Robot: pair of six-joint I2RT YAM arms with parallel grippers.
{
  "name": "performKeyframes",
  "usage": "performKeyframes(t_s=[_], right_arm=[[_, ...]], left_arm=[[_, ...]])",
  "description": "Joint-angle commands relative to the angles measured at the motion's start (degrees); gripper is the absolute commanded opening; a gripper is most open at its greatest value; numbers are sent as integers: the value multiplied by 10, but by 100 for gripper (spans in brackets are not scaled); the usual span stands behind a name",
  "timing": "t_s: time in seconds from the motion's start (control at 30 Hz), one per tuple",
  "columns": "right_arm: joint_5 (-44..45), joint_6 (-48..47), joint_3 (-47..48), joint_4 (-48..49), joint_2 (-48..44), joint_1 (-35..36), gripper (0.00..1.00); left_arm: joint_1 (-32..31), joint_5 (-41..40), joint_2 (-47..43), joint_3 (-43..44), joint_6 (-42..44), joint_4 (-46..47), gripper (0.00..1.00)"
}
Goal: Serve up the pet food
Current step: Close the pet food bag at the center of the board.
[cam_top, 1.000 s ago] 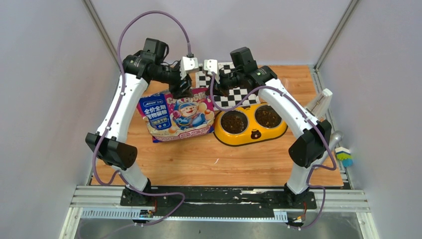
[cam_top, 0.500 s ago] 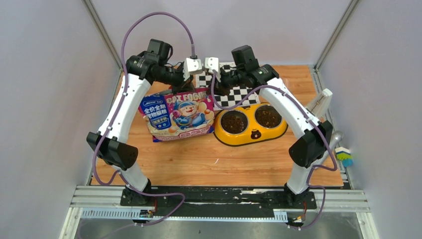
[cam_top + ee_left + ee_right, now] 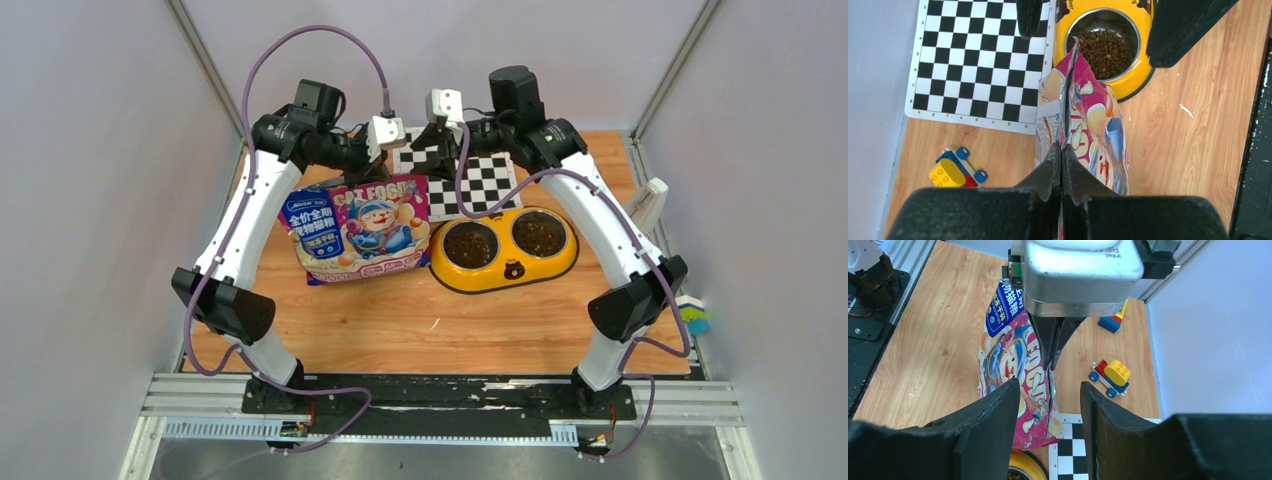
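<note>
The glossy pink-and-blue cat food bag (image 3: pixel 362 228) stands upright left of the yellow double bowl (image 3: pixel 505 270). My left gripper (image 3: pixel 377 170) is shut on the bag's (image 3: pixel 1093 120) top edge, pinching the seam between its fingertips (image 3: pixel 1062 150). Dark brown pet food (image 3: pixel 470 245) fills both steel cups; one cup (image 3: pixel 1105 45) shows past the bag top. My right gripper (image 3: pixel 433 138) hovers open above the bag's right corner, holding nothing. In the right wrist view its gripper (image 3: pixel 1050 390) straddles the bag's (image 3: pixel 1013 365) upper edge without touching it.
A checkerboard mat (image 3: pixel 470 185) lies behind the bowl. A toy car of bricks (image 3: pixel 1110 374) and a blue-yellow brick (image 3: pixel 1113 320) sit near the back left wall. A white object (image 3: pixel 650 205) and coloured bricks (image 3: pixel 693 315) lie at the right edge.
My left gripper closed on the bag's top edge. My right gripper opened, let go of the bag and lifted up.
</note>
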Motion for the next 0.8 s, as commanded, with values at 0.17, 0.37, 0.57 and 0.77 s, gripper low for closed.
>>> performKeyframes(t_s=[0.17,0.37,0.57,0.77], right_arm=[[-49,-44,-6,11,38,4,48],[-49,-56,-14,12,56,10,48],[-49,-56,-14,13,66,15,43],[-44,-56,-12,14,76,21,42]], left_arm=[[-1,25,-18,13,-11,10,0],[0,35,-23,10,-17,13,0],[0,39,-24,9,-20,15,0],[1,45,-28,9,-23,17,0]])
